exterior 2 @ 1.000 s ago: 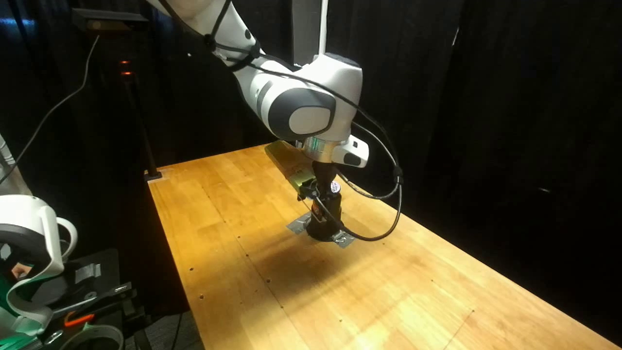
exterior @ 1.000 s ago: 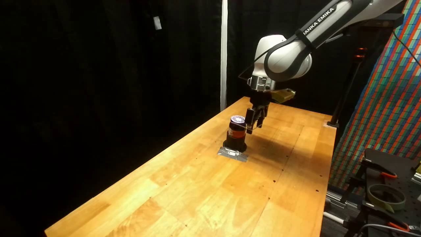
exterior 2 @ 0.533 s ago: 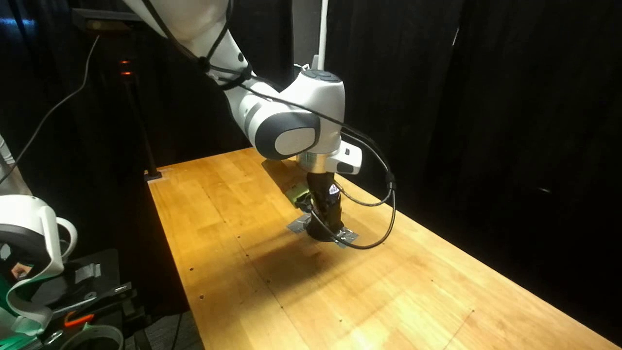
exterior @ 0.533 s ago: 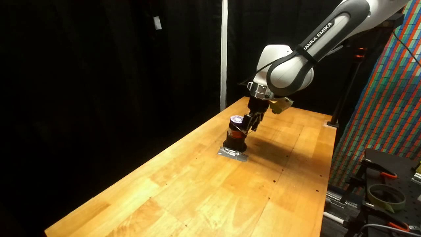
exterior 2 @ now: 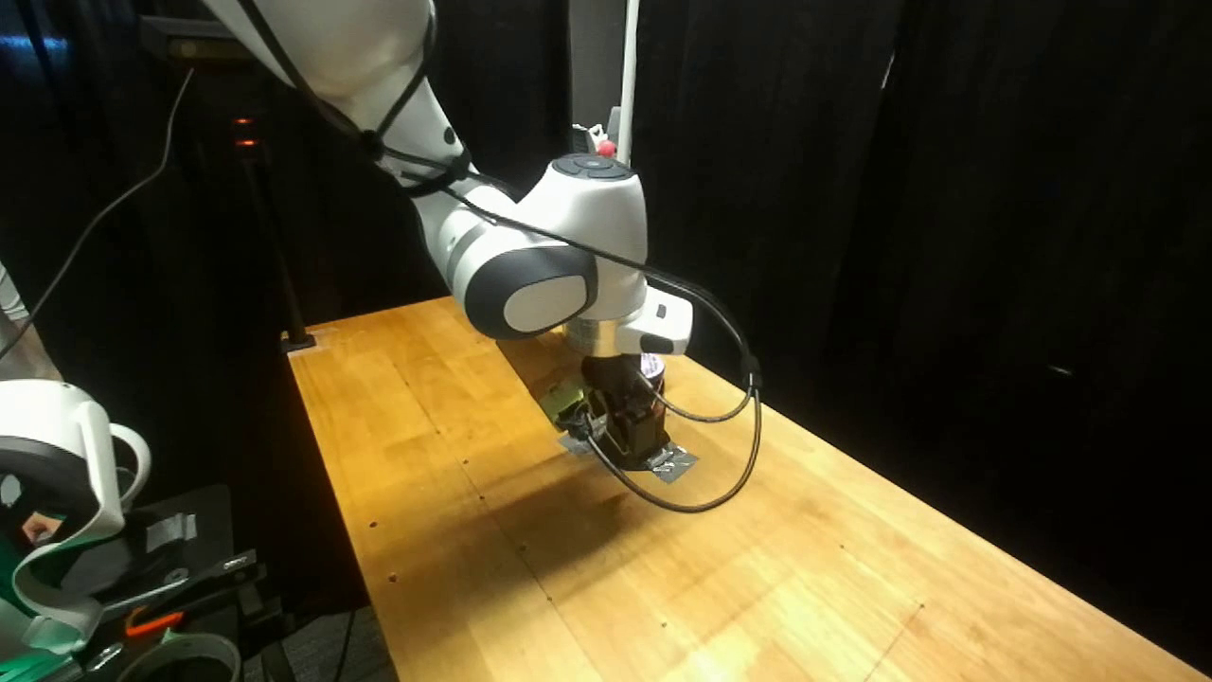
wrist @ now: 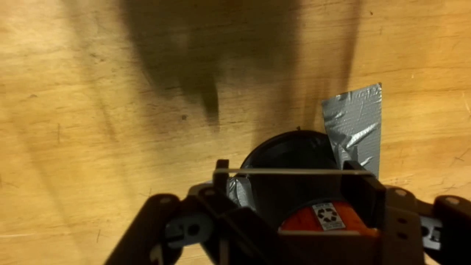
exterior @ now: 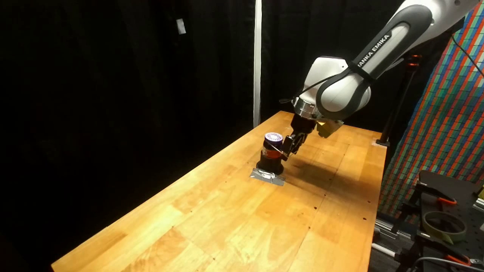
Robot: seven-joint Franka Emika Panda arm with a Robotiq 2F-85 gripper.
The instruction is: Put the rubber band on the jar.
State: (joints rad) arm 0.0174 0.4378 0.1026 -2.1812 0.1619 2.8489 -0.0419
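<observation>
The jar (exterior: pixel 271 153) stands upright in a black base, with a pale patterned lid, dark upper part and orange-red label. In an exterior view its lid (exterior 2: pixel 653 366) shows behind the gripper. My gripper (exterior: pixel 290 152) is tilted, close beside the jar, with its fingers spread apart. The thin pale rubber band (exterior: pixel 273 147) slants from the jar's upper part down to the fingers. In the wrist view the rubber band (wrist: pixel 287 171) is stretched straight between the two fingertips, over the black base. The jar's far side is hidden, so I cannot tell how far the band goes around.
Grey tape strips (wrist: pixel 358 125) hold the black base to the wooden table (exterior: pixel 242 219). A cable (exterior 2: pixel 701 509) loops down from the wrist near the table. A dark side stand with a tape roll (exterior: pixel 444 226) is beyond the table's edge.
The arm has come down and the gripper has tilted. The fingertips are lower beside the jar, and the wrist has drawn back from it. The band now slants more steeply across the jar.
</observation>
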